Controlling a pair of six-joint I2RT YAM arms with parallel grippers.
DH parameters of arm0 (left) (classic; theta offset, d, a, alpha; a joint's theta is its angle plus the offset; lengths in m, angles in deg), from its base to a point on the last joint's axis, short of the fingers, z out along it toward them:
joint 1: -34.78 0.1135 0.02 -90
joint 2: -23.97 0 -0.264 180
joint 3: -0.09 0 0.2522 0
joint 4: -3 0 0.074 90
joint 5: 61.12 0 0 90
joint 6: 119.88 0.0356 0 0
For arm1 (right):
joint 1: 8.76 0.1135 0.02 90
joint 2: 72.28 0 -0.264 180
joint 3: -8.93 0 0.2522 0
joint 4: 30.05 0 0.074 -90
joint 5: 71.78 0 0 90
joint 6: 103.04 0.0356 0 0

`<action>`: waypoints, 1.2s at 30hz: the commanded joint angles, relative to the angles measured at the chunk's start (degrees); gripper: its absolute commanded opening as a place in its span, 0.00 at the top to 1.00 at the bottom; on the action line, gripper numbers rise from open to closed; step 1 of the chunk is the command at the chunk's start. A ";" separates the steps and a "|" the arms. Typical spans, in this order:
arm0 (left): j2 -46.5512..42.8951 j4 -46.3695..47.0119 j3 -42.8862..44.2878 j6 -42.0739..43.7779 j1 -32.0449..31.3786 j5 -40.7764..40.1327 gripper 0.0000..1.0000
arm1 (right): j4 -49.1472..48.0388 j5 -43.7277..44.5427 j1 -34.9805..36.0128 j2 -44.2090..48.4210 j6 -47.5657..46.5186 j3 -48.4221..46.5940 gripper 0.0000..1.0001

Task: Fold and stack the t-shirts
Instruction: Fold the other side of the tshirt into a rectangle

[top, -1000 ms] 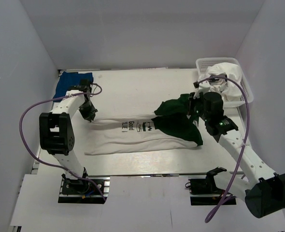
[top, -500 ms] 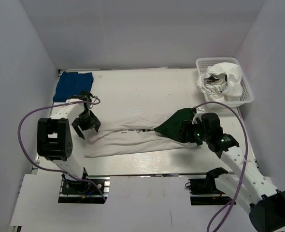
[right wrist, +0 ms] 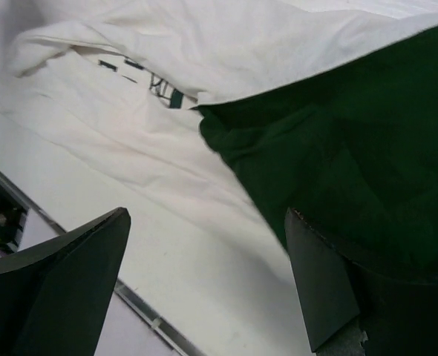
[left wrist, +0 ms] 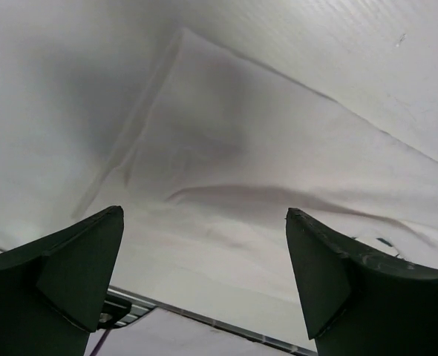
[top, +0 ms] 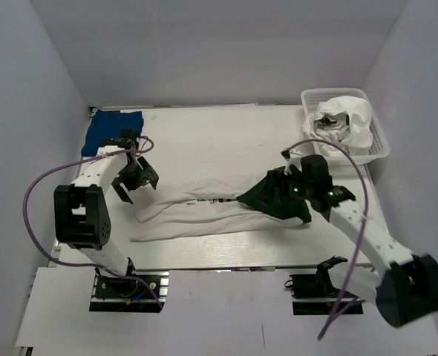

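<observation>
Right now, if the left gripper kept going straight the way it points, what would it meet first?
The white tee. The left gripper, open, points down at the tee's plain end, which fills the view between its fingers; how far off the cloth lies is unclear.

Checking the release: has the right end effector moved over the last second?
Yes. The right end effector moved down-left in the top view, away from the basket, and is open over the green sleeve.

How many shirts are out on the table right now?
2. The white tee lies mid-table; the blue tee sits at the far left corner. The basket may hide more.
</observation>
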 commanded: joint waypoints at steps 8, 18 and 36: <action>3.68 6.17 -2.86 1.67 -2.51 6.28 0.00 | -13.43 -8.36 4.25 -25.19 -5.18 -7.54 0.10; 5.62 5.20 -4.63 1.14 -3.04 2.42 0.00 | 3.60 -11.26 10.76 -23.72 -11.51 -5.53 0.10; 2.46 -0.24 -8.58 -0.96 -3.04 -0.23 0.00 | 7.83 27.67 11.38 -9.34 3.07 -10.77 0.10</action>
